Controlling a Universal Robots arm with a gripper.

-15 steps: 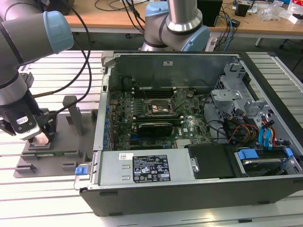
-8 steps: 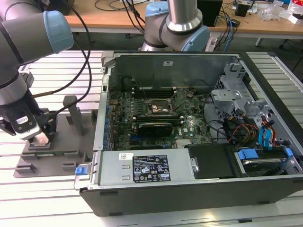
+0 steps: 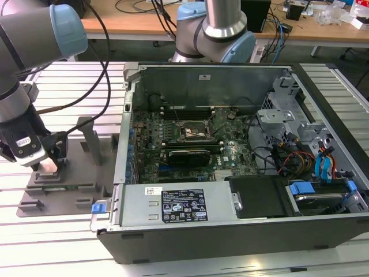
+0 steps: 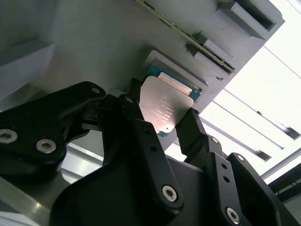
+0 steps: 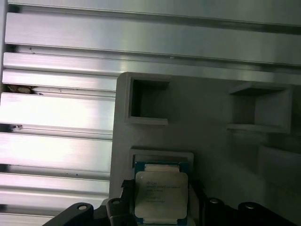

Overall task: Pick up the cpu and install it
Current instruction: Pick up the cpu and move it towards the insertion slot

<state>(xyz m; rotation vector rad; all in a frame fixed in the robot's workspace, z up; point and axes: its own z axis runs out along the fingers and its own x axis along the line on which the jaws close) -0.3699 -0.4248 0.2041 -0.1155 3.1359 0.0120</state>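
fingers [image 4: 141,134] closed on two opposite edges of the cpu [image 4: 164,106]; cpu lies flat between them, seated in a recess of the grey plate [image 4: 94,47], which rests on the counter [image 3: 57,245]

Counted: one cpu [image 5: 161,195], one gripper [image 4: 164,123], one grey fixture plate [image 3: 75,195], one open computer case [image 3: 230,238], one motherboard [image 3: 233,153] with one socket [image 3: 193,131]. Two robot arms are seen in the exterior view: near arm [image 3: 31,34], far arm [image 3: 219,26]. Two recessed pockets [image 5: 149,99] are counted in the plate in the first wrist view.
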